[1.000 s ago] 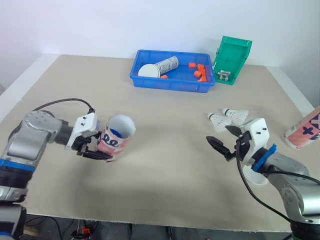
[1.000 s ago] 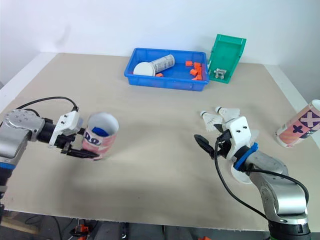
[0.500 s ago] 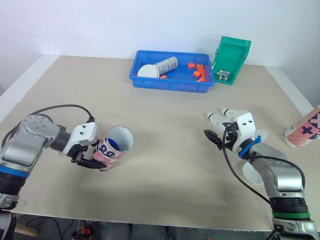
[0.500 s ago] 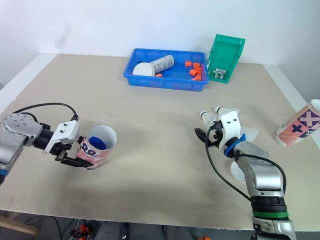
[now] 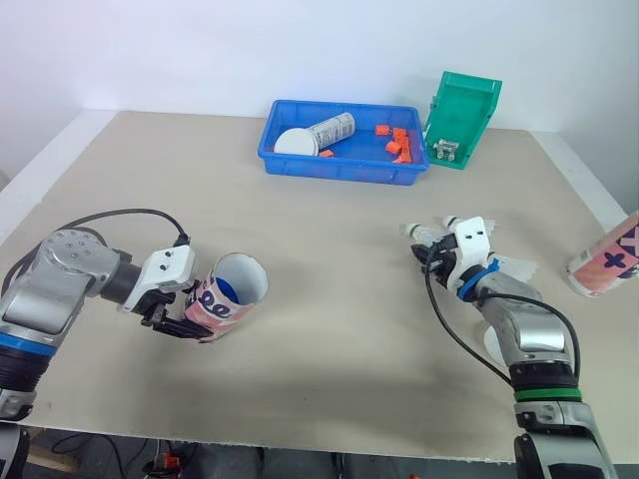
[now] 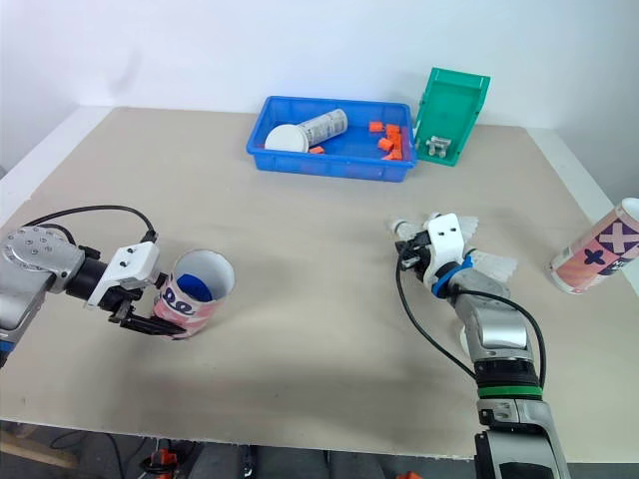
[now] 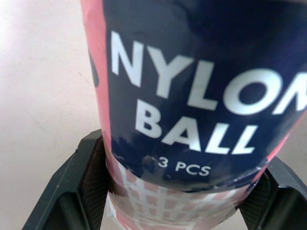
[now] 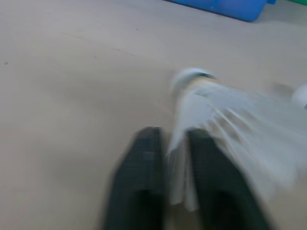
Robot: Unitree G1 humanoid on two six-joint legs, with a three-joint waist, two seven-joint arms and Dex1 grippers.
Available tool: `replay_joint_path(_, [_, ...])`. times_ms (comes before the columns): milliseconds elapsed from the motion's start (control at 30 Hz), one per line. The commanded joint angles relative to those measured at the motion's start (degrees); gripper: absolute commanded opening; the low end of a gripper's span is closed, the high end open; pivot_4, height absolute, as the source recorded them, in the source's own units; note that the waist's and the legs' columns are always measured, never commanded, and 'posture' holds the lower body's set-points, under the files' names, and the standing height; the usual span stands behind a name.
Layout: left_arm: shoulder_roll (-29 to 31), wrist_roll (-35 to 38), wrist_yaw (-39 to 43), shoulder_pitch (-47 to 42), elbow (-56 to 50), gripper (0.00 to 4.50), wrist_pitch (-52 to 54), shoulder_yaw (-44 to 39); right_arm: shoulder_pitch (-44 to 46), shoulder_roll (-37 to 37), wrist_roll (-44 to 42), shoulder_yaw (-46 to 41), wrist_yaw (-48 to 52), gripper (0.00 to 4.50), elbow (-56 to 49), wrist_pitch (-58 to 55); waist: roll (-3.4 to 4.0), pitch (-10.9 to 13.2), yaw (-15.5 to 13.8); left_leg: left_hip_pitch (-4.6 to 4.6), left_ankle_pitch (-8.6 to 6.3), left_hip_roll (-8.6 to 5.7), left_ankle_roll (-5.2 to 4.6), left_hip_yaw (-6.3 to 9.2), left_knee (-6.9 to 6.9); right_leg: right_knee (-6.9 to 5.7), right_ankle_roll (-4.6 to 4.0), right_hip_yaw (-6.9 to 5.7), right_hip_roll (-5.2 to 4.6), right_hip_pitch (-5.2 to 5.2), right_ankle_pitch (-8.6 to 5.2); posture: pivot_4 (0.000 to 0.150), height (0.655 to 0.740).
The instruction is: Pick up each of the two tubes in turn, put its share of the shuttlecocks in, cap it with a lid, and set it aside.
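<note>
Step in hand, as judged: filling the second tube; pickup of a shuttlecock under way at the right. Table (image 5: pixel 329 289) beige. At its far side a blue tray (image 5: pixel 339 172) holds a grey cylinder, a white lid (image 5: pixel 297 142) and orange bits, and a green bin (image 5: pixel 464 115) stands tilted just beside the tray. First tube (image 6: pixel 597 249), pink with crosses, sits at the table's right edge, well apart from the work and already filled, capped and set aside. Second tube (image 5: pixel 228 294) is at the near left, tilted, with its open mouth turned up and toward the right arm. The label reads NYLON BALL 3 PCS. Something blue shows deep inside; cannot tell what. Left arm is bent and held low and the forearm points inward. Left gripper (image 5: pixel 185 311) is clamped round the tube's lower body, one finger on each side, both touching. Right arm reaches forward with the forearm low over the table. Right gripper (image 5: pixel 435 254) is down at the shuttlecocks, its fingers drawn close with the skirt edge of one shuttlecock (image 8: pixel 225 115) pinched between them. The cork points away from the wrist. Another shuttlecock (image 6: pixel 494 264) lies just beside it on the table. The next move calls for lifting the pinched shuttlecock clear without crushing the skirt. It must then cross to the left and go cork-first into the tilted mouth. The hold on the skirt edge looks thin, so a slip is possible.
</note>
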State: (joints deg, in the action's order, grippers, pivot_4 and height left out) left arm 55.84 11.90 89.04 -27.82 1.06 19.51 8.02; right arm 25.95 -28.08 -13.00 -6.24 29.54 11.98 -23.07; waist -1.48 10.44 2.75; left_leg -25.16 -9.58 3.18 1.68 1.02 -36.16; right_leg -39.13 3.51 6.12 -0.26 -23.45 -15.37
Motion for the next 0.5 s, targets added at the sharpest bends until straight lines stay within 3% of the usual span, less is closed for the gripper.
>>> replay_joint_path(33, [0.8, 0.4, 0.9, 0.9, -1.2, 3.21, 0.7, 1.1, 0.9, -0.8, -1.0, 0.3, 2.1, 0.03, -7.1, 1.1, 0.02, 0.0, 0.0, 0.00, 0.00, 0.00, 0.00, 0.00, 0.00, 0.00, 0.00, 0.00, 0.00, 0.00, 0.00, 0.150, 0.7038])
replay_joint_path(267, [0.0, 0.3, 1.4, -0.1, 0.3, 3.21, 0.7, 1.9, 3.3, -6.9, -7.4, 10.6, 21.3, 0.03, -30.9, -0.4, 0.23, 0.1, 0.0, 0.02, 0.00, 0.04, 0.00, 0.01, 0.01, -0.04, -0.01, 0.00, 0.04, -0.02, -0.01, 0.150, 0.7038])
replay_joint_path(500, [-1.1, 0.3, 1.7, -2.4, 2.5, 3.21, 0.5, 2.9, 17.4, -10.4, -4.3, 20.2, 37.6, 0.03, -30.5, 8.9, 0.23, 0.1, -0.1, 0.00, -0.01, 0.06, 0.02, -0.03, -0.14, -0.04, -0.28, -0.07, -0.03, -0.02, -0.07, 0.150, 0.7038])
